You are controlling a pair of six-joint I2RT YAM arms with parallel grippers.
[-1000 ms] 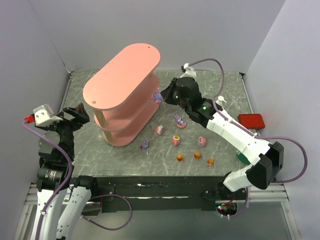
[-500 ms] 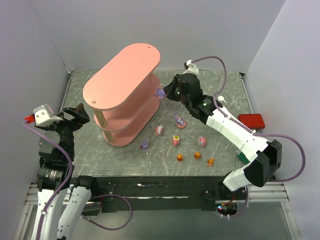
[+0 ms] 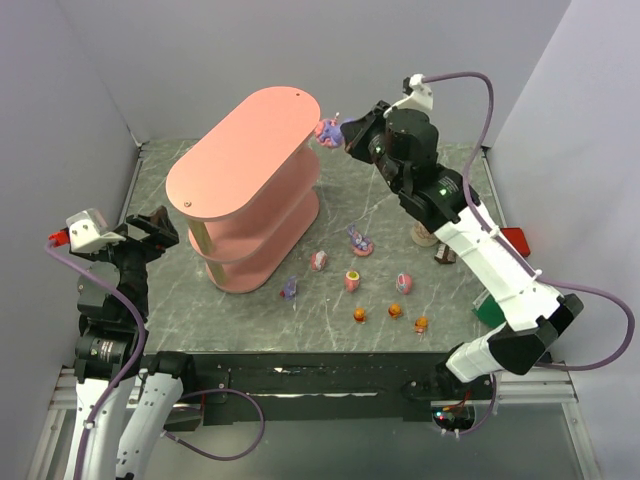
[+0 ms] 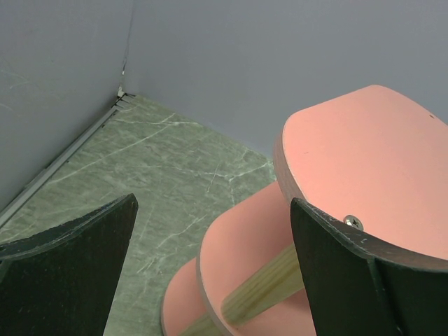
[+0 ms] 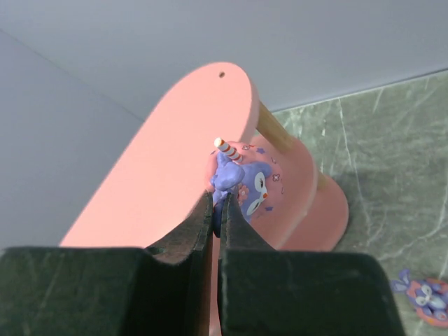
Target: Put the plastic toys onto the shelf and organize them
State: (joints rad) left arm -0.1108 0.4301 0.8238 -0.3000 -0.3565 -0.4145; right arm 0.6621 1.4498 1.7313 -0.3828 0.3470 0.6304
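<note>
The shelf [image 3: 245, 175] stands left of centre, a tall rack of salmon-pink oval boards on pale wooden posts. My right gripper [image 3: 337, 132] hovers at the far end of its top board, shut on a purple bunny toy [image 3: 326, 131]. The right wrist view shows the fingers [image 5: 210, 217] pinching that toy [image 5: 246, 183] over the shelf [image 5: 175, 168]. Several toys lie on the table: a purple bunny [image 3: 358, 240], pink eggs [image 3: 319, 260] and small orange ones [image 3: 395, 310]. My left gripper [image 3: 152, 228] [image 4: 213, 204] hangs open beside the shelf's near left end [image 4: 364, 147], holding nothing.
A cream pump bottle [image 3: 427, 235] and a flat red box [image 3: 516, 238] sit at the right, partly behind my right arm. Grey walls close in the back and both sides. Another purple bunny [image 5: 423, 294] lies on the marbled table [image 3: 400, 190].
My right gripper has risen with the purple bunny from beside the middle board to the far end of the top board. The left arm has stayed still.
</note>
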